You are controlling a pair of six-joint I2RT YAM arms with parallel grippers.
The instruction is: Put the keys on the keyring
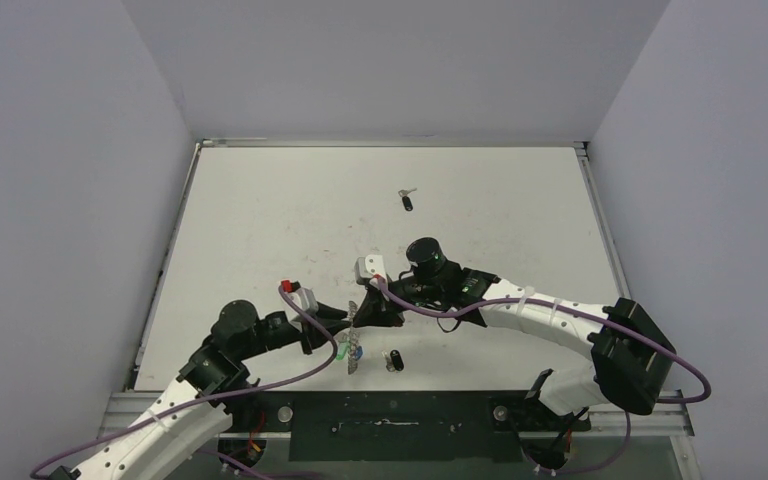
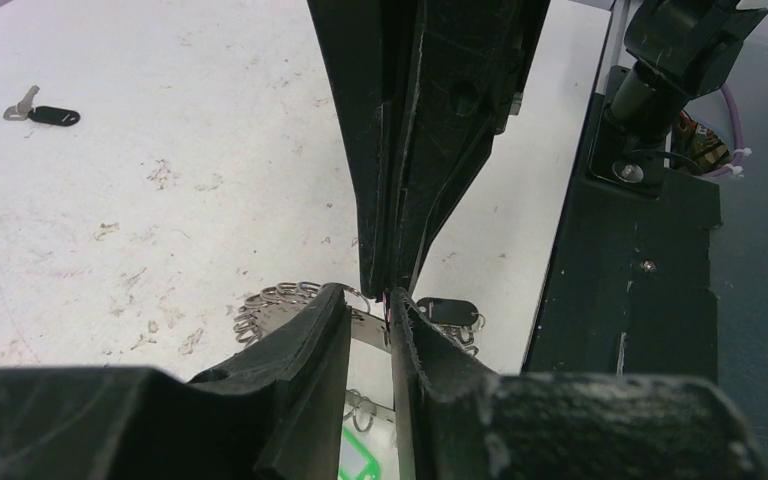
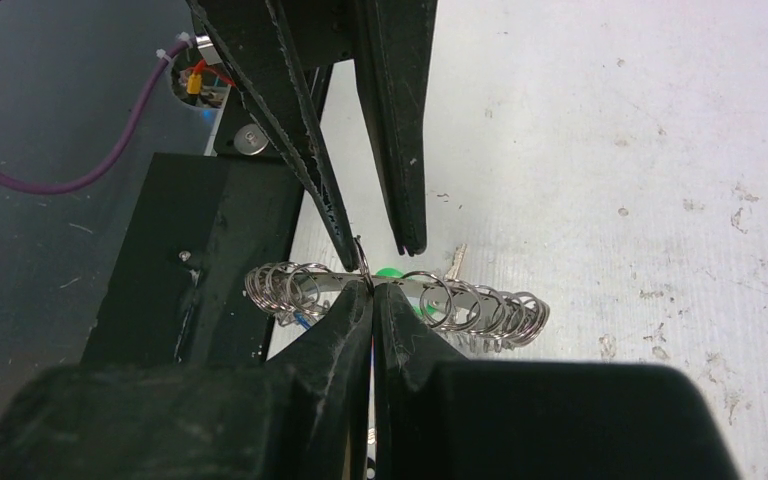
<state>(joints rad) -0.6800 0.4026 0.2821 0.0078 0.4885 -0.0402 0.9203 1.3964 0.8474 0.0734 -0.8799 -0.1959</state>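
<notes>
The keyring (image 1: 353, 345) is a silvery band rimmed with small wire loops, held on edge above the table near the front. My right gripper (image 3: 372, 288) is shut on its band (image 3: 480, 305). My left gripper (image 2: 370, 300) faces it from the other side, fingers apart, with the keyring (image 2: 275, 300) band crossing the gap. One black-headed key (image 1: 406, 200) lies far back on the table and shows at the upper left in the left wrist view (image 2: 45, 113). A second black-headed key (image 1: 395, 360) lies just right of the ring, and its head (image 2: 447, 310) shows in the left wrist view.
A green-headed tag (image 1: 343, 352) and a blue one (image 1: 358, 352) hang from the ring. The black base plate (image 1: 390, 430) runs along the table's front edge, just in front of the ring. Grey walls enclose the left, right and back of the white table (image 1: 260, 220).
</notes>
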